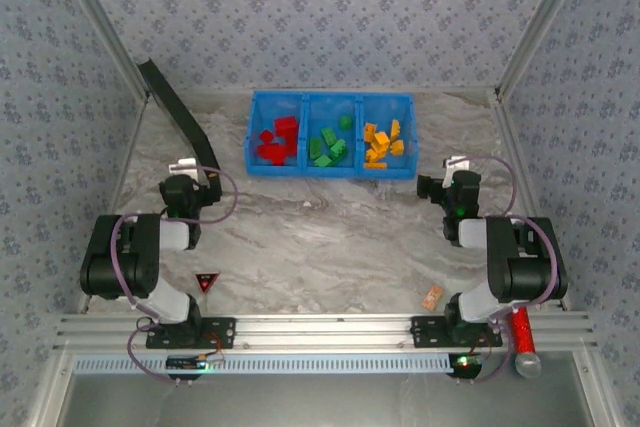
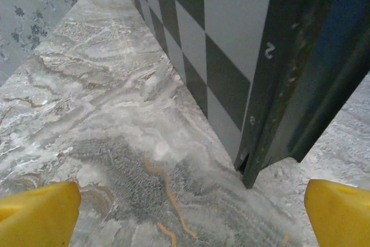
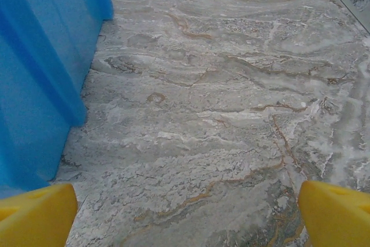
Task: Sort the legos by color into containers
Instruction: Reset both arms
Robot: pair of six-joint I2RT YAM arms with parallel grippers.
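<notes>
Tray (image 1: 330, 171), stiff blue plastic, sits ahead of and between both pincers, its wall just left of the right gripper (image 3: 185, 218). Inside lie the legos (image 1: 330, 144): hard, slick, probably featherweight; pinch across flat sides. Left gripper (image 2: 185, 221) and right both gape, empty.

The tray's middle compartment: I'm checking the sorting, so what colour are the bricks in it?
Green bricks, seen best in the top external view.

I log black joint housings and white links on left arm (image 1: 125, 257) and right arm (image 1: 520, 262). Purple cables (image 1: 235, 195) loop off each. Fingers (image 2: 36, 215) are yellow.
</notes>
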